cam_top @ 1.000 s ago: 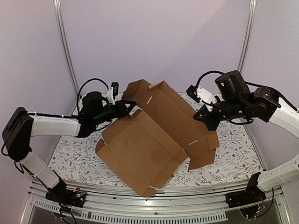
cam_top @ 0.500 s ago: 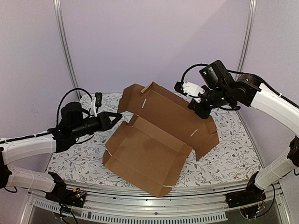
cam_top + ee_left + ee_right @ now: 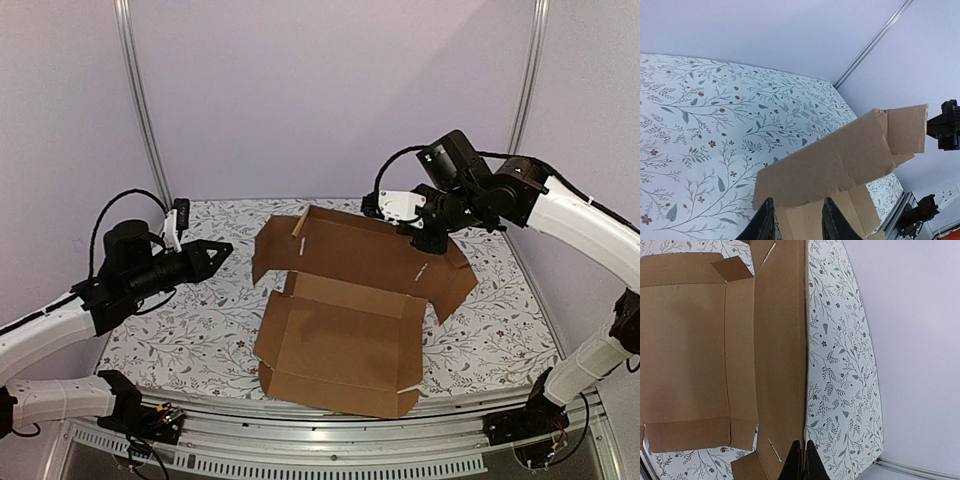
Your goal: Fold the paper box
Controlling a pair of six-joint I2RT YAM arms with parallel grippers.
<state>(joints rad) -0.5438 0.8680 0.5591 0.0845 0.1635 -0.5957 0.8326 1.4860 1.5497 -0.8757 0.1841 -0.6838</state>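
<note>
corrugated brown card forms the paper box point(image 3: 340, 335), which lies half-made at the middle of the flowered table point(image 3: 190, 320) with its tray open upward. the right gripper point(image 3: 425, 245) is clamped on the lid panel's far edge, propping the lid at a tilt for folding over. the left gripper point(image 3: 222, 247) hangs near the box's left side (fingers parted, grasping nothing), probably ready to steady it.

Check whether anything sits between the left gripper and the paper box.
Nothing visible does. The left gripper hangs open to the left of the paper box, apart from its raised left flap, with only bare floral tablecloth between them. The right gripper is shut on the box's far panel edge.
</note>
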